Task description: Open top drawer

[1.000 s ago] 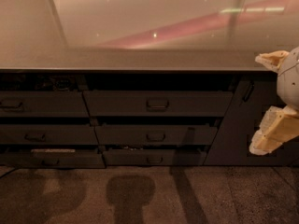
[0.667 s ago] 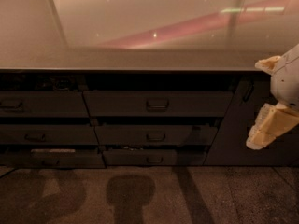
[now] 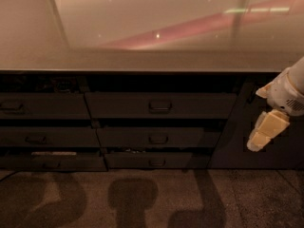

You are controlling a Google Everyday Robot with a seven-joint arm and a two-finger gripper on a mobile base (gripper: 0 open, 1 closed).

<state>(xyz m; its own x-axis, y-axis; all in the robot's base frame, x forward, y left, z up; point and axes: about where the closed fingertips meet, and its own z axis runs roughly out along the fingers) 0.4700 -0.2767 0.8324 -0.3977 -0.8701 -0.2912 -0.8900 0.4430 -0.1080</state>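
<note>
The top drawer point(image 3: 160, 105) is the widest dark grey front, just under the counter edge in the middle column. Its small loop handle point(image 3: 160, 106) sits at its centre. The front looks nearly flush with its neighbours, with a dark gap above it. My gripper point(image 3: 266, 130) is pale and hangs at the right, in front of a dark side panel point(image 3: 237, 137). It is to the right of the drawer and slightly lower than the handle, not touching it.
A glossy countertop point(image 3: 152, 27) fills the upper view. A narrower drawer point(image 3: 42, 106) lies to the left. Lower drawers point(image 3: 152, 138) point(image 3: 152, 161) sit beneath. The bottom-left drawer point(image 3: 52, 161) shows something pale at its top edge. The floor point(image 3: 152, 198) carries shadows.
My gripper and wrist have moved a little to the left and lower, closer to the drawer column. The drawers have not moved.
</note>
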